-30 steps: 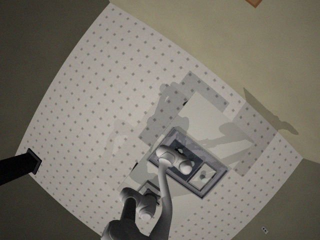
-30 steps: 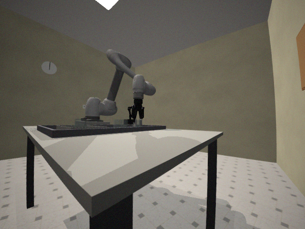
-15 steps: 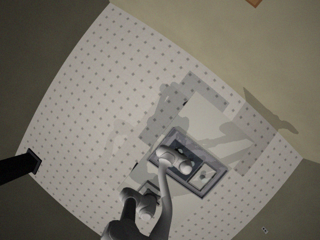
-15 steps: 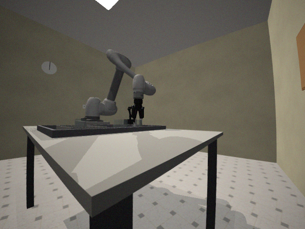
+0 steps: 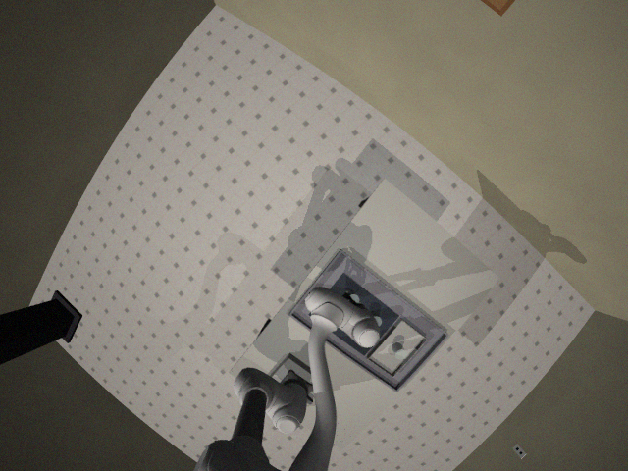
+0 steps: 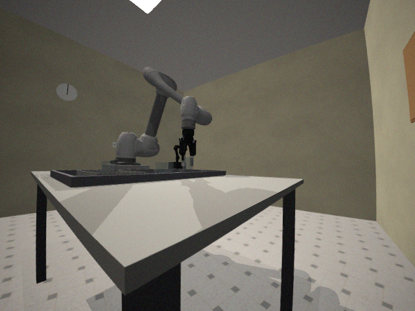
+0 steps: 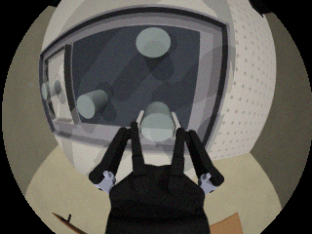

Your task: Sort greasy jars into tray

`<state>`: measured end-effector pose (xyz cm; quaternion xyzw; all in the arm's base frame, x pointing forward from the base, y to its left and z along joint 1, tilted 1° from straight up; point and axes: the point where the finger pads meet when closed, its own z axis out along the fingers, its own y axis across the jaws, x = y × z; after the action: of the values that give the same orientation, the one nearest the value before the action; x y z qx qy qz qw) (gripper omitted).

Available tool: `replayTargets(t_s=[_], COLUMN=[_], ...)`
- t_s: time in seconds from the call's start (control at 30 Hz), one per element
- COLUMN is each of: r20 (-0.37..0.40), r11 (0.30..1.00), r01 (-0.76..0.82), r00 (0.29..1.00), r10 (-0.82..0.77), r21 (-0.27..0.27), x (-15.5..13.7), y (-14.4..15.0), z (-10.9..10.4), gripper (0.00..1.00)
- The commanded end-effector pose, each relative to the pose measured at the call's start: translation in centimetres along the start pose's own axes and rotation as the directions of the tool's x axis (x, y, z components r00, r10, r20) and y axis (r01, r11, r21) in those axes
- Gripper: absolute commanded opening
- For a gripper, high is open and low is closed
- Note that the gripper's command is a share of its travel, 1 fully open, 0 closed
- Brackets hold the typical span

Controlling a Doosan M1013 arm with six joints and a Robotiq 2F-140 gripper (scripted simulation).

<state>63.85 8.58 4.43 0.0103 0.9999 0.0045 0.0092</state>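
Observation:
In the wrist view my gripper [image 7: 157,116] is shut on a glass jar [image 7: 156,127] near the front edge of the dark drying mat [image 7: 146,72]. Two more jars are on the mat: one at the far side [image 7: 154,42] and one at the left [image 7: 93,103]. A fourth jar [image 7: 51,90] lies in the tray at the left. In the exterior view the gripper [image 6: 186,157] holds the jar [image 6: 190,161] low over the mat, and I cannot tell if it touches. In the overhead view the arm hides the held jar; the tray [image 5: 392,353] with its jar [image 5: 400,348] shows.
The mat and tray sit in a dark rimmed frame [image 6: 133,175] on the steel table [image 6: 161,207], next to the robot's base [image 6: 125,161]. The frame's rim runs close in front of the held jar.

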Motion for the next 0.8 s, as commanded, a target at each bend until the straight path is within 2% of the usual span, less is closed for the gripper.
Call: replayTargets(t_s=[0.0,0.07,0.77], r20=[0.000,0.000,0.000], r11=[1.000,1.000,1.000], r01=[0.000,0.000,0.000], r00=[1.000,1.000,1.000], r10=[0.000,0.000,0.000], r21=[0.000,0.000,0.000], x=[0.0,0.0,0.0], y=[0.0,0.0,0.0], z=[-0.8,-0.8,-5.7], gripper=[0.00,0.00,0.00])
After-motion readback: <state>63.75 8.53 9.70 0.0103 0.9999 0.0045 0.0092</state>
